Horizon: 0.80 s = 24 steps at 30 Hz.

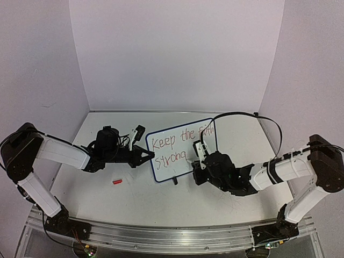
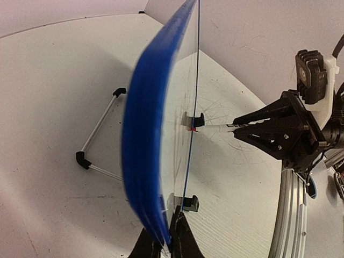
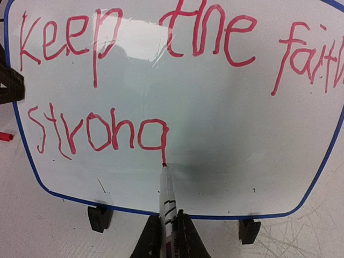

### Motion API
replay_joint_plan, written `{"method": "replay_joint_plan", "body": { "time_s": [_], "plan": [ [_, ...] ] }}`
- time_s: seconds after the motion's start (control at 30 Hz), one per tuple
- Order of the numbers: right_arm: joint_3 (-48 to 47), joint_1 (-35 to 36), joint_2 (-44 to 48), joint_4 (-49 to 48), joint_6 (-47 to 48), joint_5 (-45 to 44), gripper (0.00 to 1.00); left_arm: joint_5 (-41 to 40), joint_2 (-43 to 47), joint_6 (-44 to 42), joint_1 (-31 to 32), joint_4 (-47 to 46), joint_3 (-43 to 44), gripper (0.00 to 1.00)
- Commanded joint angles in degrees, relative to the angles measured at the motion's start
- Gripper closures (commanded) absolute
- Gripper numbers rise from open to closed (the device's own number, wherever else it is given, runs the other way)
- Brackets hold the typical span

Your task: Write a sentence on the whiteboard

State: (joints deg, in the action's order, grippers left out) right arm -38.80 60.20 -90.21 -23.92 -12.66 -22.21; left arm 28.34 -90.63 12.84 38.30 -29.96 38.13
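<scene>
Currently, the right fingers (image 3: pixel 155 234) are clamped on a slim white marker (image 3: pixel 166 188), its red tip touching the whiteboard (image 3: pixel 226 134) at the tail of the last letter of "Strong", so the writing looks nearly done. The left fingers (image 2: pixel 185 236) are pinched shut on the board's blue side rim, apparently to steady it against the pen's push. It stands near upright on black clip feet (image 3: pixel 99 217) mid-tabletop (image 1: pixel 161 204), facing the right arm. The sentence (image 1: pixel 180 145) runs in two red lines. A small red piece (image 1: pixel 117 182), likely the cap, lies beside the left arm.
</scene>
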Motion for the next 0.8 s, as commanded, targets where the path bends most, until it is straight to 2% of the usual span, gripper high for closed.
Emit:
{"method": "replay_joint_plan", "body": {
  "time_s": [0.0,0.77],
  "plan": [
    [0.38,0.61,-0.01,0.36,-1.05,0.5,1.0,-9.24,0.4,-4.66,-1.24,4.21,-0.86,1.0],
    [-4.44,1.24,-2.8,-1.55,0.14,1.37,1.0,-8.83,0.32,-4.4,-1.3,4.3,-0.73,1.0]
  ]
}}
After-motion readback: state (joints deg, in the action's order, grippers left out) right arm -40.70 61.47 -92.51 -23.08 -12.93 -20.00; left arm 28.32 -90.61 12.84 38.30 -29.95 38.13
